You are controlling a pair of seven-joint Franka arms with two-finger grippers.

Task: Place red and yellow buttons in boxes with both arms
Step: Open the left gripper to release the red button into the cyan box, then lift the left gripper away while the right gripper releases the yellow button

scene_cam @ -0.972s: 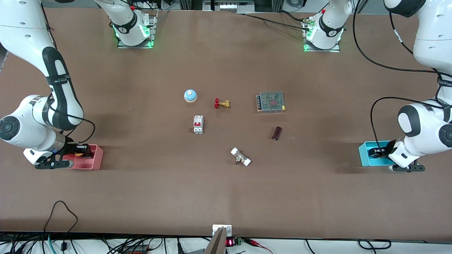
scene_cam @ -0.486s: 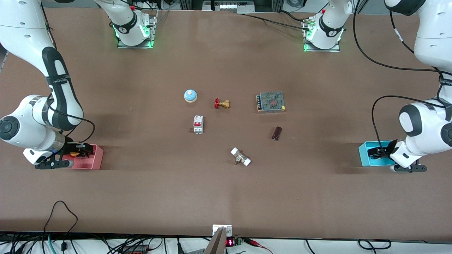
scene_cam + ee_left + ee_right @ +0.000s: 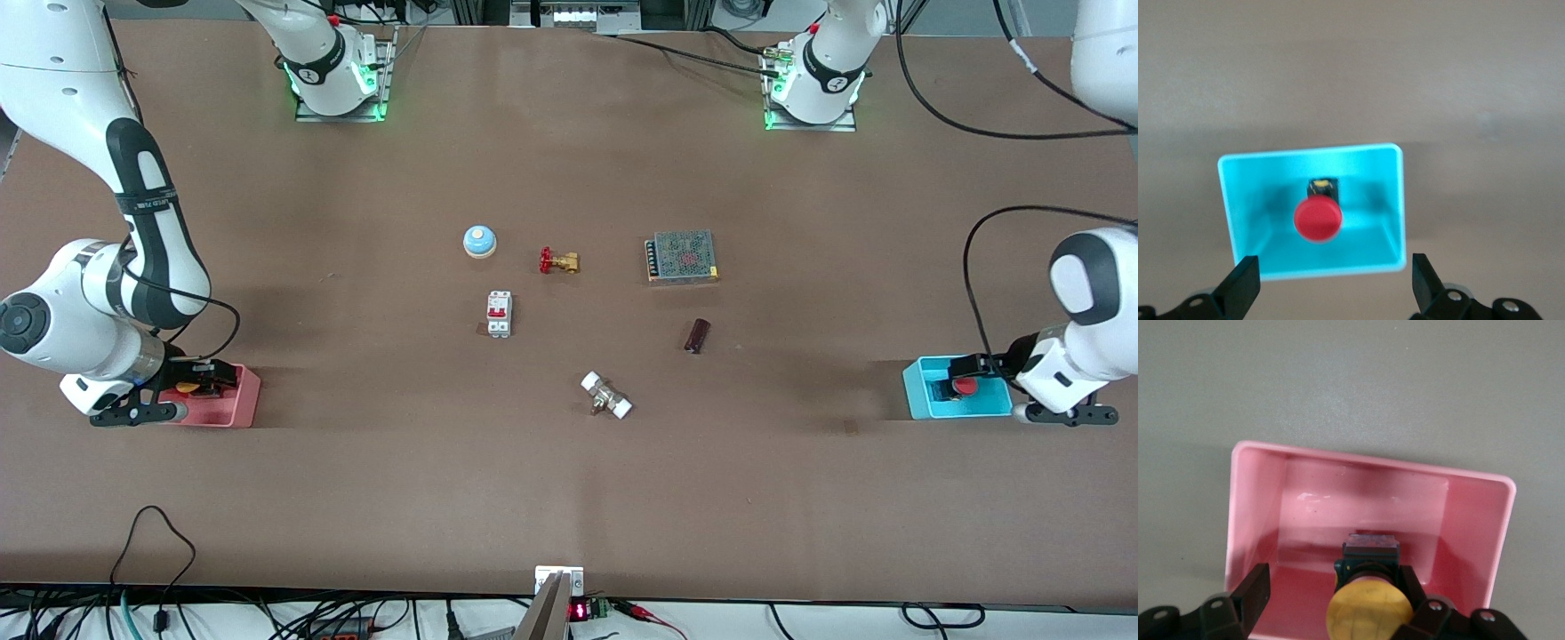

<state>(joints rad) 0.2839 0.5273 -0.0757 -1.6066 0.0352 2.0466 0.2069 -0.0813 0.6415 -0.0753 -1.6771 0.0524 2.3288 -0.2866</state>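
The red button point(image 3: 963, 388) stands in the cyan box point(image 3: 916, 391) at the left arm's end of the table; the left wrist view shows the button point(image 3: 1317, 220) free in the box point(image 3: 1228, 200). My left gripper point(image 3: 978, 367) is open and empty above the box's edge, its own view point(image 3: 1333, 283) showing the jaws wide apart. The yellow button point(image 3: 187, 387) is inside the pink box point(image 3: 244, 400). My right gripper point(image 3: 203, 380) is in that box, open; in its own view point(image 3: 1336, 593) the button point(image 3: 1369, 613) rests against one finger point(image 3: 1415, 587), and the box point(image 3: 1245, 513) surrounds them.
Mid-table lie a blue bell point(image 3: 479, 241), a white breaker point(image 3: 499, 314), a red-and-brass valve point(image 3: 558, 260), a metal power supply point(image 3: 682, 256), a dark cylinder point(image 3: 697, 335) and a white-ended fitting point(image 3: 606, 395).
My left gripper has drawn back from the cyan box toward its end of the table, leaving the red button in view inside. The yellow button has sunk slightly into the pink box.
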